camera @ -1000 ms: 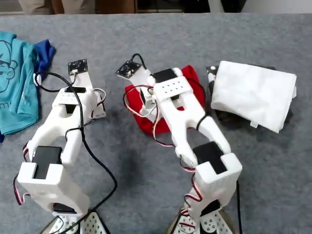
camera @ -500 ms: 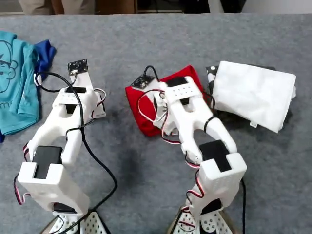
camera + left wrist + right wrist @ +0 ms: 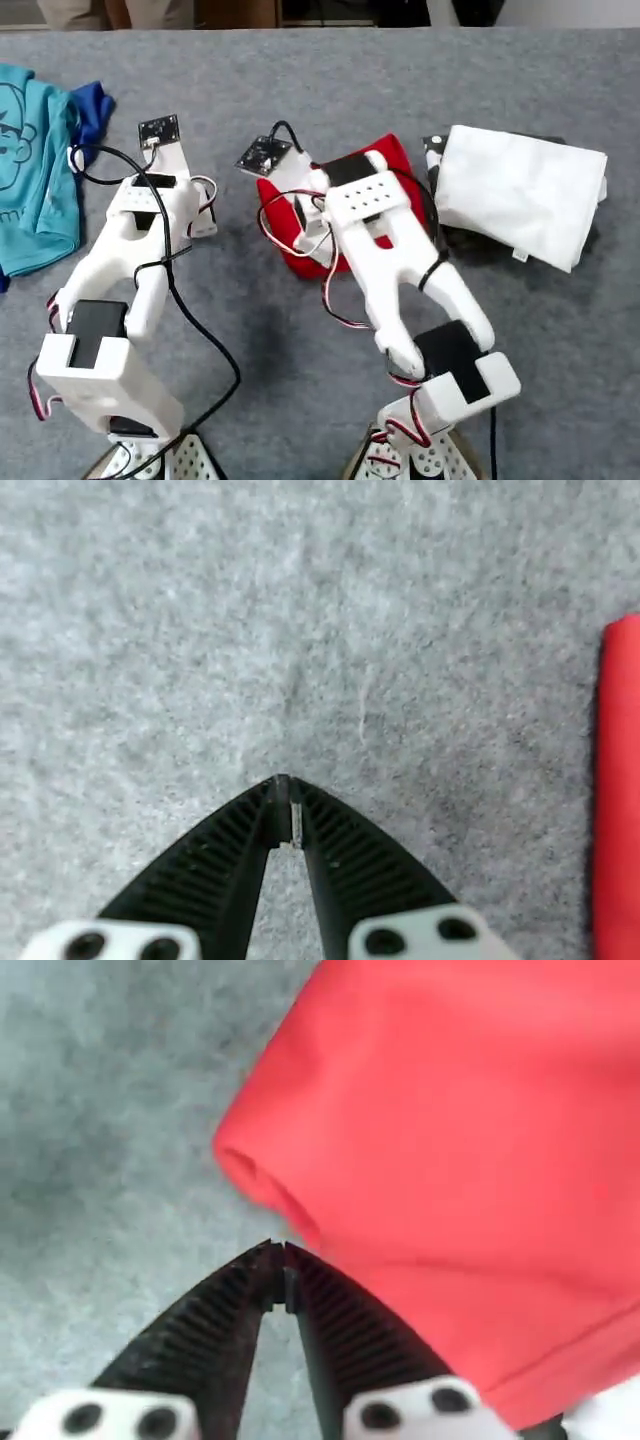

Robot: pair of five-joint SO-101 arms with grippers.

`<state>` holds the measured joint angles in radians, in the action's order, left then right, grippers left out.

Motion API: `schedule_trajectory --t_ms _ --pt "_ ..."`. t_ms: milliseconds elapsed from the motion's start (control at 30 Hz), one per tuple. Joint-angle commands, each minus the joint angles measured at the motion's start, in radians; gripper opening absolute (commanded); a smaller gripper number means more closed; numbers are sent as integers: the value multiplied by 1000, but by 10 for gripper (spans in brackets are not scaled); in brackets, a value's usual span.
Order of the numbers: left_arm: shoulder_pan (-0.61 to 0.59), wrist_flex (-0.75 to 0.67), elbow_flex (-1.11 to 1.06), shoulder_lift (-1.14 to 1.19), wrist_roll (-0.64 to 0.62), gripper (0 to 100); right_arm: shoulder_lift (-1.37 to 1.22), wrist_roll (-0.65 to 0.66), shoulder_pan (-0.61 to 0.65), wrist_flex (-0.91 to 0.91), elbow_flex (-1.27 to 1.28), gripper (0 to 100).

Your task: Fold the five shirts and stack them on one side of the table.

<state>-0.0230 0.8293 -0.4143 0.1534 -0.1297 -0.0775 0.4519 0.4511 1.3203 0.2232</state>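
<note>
The right arm has swung back left over the folded red shirt (image 3: pixel 283 212), which stays on the worktop (image 3: pixel 300 80) just beside the folded white shirt (image 3: pixel 520 190), and the right claw (image 3: pixel 278 1252), pinched closed and empty like the idle left claw (image 3: pixel 282 785), hovers just above the red shirt's edge, so stacking seems pending.

red shirt (image 3: pixel 400 158): middle hidden under my right arm (image 3: pixel 385 250) | teal shirt (image 3: pixel 35 190): cut by frame edge | blue shirt (image 3: pixel 92 110): mostly under teal | dark shirt (image 3: pixel 470 245): mostly under white shirt (image 3: pixel 520 190)
</note>
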Motion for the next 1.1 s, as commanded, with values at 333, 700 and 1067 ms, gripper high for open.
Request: schedule_trajectory --t_ms 333,700,1067 --pt "-2 -9 15 -47 2 19 -182 -68 21 -127 -173 2" --pt "-2 -9 15 -47 2 19 -217 -23 -22 12 -137 2" --pt "-2 -11 15 -47 3 19 -214 101 -203 -172 113 2"
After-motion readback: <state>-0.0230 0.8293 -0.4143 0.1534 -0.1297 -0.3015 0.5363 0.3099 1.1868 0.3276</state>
